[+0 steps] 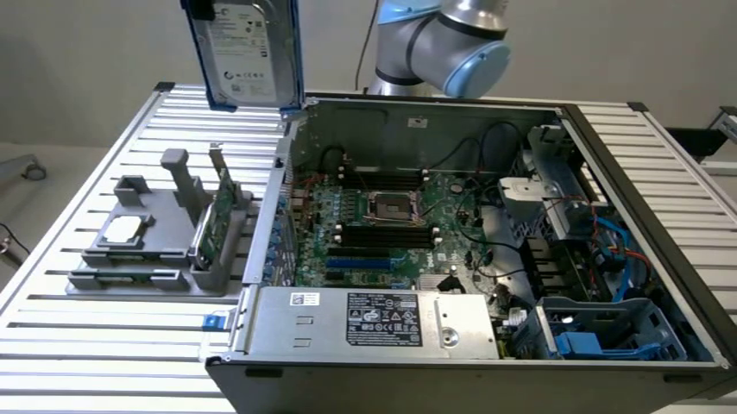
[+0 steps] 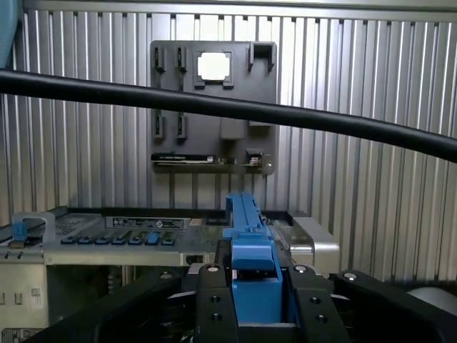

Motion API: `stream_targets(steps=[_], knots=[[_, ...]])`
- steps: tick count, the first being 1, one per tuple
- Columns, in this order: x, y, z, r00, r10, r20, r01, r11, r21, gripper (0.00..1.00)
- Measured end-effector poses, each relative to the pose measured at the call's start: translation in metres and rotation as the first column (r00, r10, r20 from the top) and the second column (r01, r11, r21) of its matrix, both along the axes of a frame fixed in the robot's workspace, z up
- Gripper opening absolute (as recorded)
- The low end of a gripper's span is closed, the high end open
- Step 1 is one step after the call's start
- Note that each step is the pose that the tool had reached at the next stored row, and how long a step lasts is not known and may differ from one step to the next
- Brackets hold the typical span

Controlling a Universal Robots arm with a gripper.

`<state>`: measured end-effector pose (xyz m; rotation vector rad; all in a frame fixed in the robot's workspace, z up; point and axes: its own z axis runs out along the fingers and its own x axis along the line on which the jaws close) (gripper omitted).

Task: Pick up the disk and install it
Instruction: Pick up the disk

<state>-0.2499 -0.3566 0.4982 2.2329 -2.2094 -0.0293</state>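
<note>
**Item:** disk [image 1: 245,53], a silver-grey hard drive with a white printed label and blue rails [image 2: 251,271] on its sides.

**Location:** clamped in the end effector [image 2: 255,296]. It hangs upright, clear of the ribbed aluminium bench [image 1: 69,345].

**End effector state:** the black fingers [image 2: 214,300] are closed at a medium gap on the blue-railed edge of the drive, one on each side. The grip looks square.

**Below the end effector:**
- An open computer case [image 1: 553,112] with its motherboard [image 1: 381,216] exposed.
- Just beside the case, a grey fixture [image 1: 138,259] carrying a square silver chip [image 1: 124,228] and a thin green circuit card [image 1: 219,216].

**Well apart from the end effector:** a blue drive cage [image 1: 610,332] in the near right corner of the case.

**Between the wrist camera and the bench:** a black cable [image 2: 214,107].

**Handling, as judged:**
- The body is rigid metal, probably dense and heavy for its bulk, and will not flex.
- The flat faces look smooth and likely to slip.
- The internals are likely sensitive to shock, so bumps against the case walls are a risk.

**Best hold, as judged:** across the plastic side rails or narrow edges, as now, rather than on the label face.
</note>
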Motion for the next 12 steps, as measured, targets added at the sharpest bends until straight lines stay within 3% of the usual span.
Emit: stream_targets(steps=[12], knots=[[0.055, -0.0195, 0.0004, 1.0000, 0.000, -0.0005, 0.000, 1.0000, 0.0002, 0.33]])
